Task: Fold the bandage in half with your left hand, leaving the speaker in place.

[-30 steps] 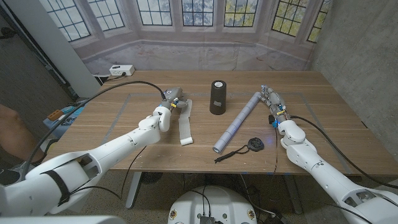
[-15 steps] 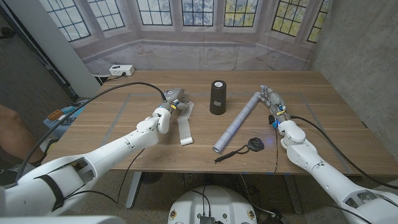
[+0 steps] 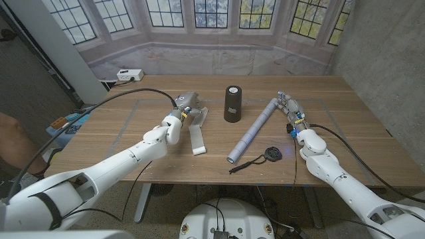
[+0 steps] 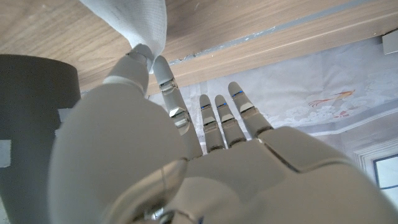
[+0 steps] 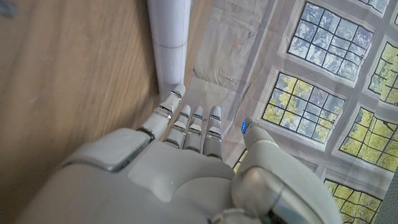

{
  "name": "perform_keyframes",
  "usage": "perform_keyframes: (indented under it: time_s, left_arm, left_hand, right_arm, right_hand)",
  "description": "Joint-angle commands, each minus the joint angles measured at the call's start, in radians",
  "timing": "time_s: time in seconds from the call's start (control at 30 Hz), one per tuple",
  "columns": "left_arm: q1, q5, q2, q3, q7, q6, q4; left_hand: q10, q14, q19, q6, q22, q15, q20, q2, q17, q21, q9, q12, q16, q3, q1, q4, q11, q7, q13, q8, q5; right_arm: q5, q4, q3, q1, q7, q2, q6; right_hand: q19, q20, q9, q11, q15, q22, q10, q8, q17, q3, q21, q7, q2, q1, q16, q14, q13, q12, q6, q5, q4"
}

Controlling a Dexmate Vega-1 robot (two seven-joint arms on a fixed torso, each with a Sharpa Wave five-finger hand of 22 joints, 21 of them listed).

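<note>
White bandage [image 3: 197,131] lies as a strip on the wooden bench [image 3: 133,133], left of the black cylindrical speaker [image 3: 232,103] and apart from it. Its far end is lifted off the wood, pinched in the left robot hand [image 3: 185,108]; the near end is still flat on the bench. Left wrist view shows the fabric [image 4: 140,25] caught between the thumb and a fingertip, other fingers straight and spread. Speaker stands upright near bench centre, dark body also at the edge of the left wrist view [image 4: 31,124].

Right robot hand [image 3: 290,109] is right of the speaker, fingers extended and close together, holding nothing. A pale grey tube [image 3: 254,129] lies diagonally between the speaker and that hand; right wrist view shows a fingertip at the tube's end [image 5: 169,43], contact unclear. A black round tag with cord [image 3: 271,155] lies just beside the tube's near end.
</note>
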Motion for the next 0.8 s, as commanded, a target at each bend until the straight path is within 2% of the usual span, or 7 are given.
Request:
perform_keyframes:
  time_s: [0.03, 0.8]
  left_arm:
    - [0.038, 0.015, 0.022, -0.025, 0.005, -0.011, -0.048]
    - [0.105, 0.033, 0.064, -0.067, 0.006, -0.032, -0.122]
  left_hand:
    - [0.005, 0.005, 0.006, 0.007, 0.002, -0.001, -0.005, 0.145, 0.004, 0.009, 0.001, -0.002, -0.003, 0.007, 0.144, 0.0, -0.006, 0.0, 0.005, 0.001, 0.008]
    - [0.004, 0.004, 0.005, 0.011, 0.002, -0.004, -0.008, 0.14, 0.006, 0.011, -0.005, -0.005, -0.005, 0.011, 0.142, 0.003, -0.006, -0.001, 0.005, 0.003, 0.012]
  right_arm:
    - [-0.002, -0.018, 0.001, -0.012, -0.004, -0.006, -0.002]
    - [-0.013, -0.041, -0.008, -0.023, -0.011, -0.002, 0.0]
  right_hand:
    - [0.006, -0.033, 0.002, 0.002, -0.018, 0.003, 0.011, -0.005, 0.006, 0.006, 0.0, 0.004, 0.003, 0.001, 0.008, 0.009, 0.003, -0.002, 0.007, 0.001, 0.0]
    - [0.006, -0.034, 0.002, -0.001, -0.018, 0.003, 0.01, -0.006, 0.006, 0.007, -0.001, 0.004, 0.003, 0.001, 0.008, 0.008, 0.003, -0.003, 0.008, 0.001, 0.0]
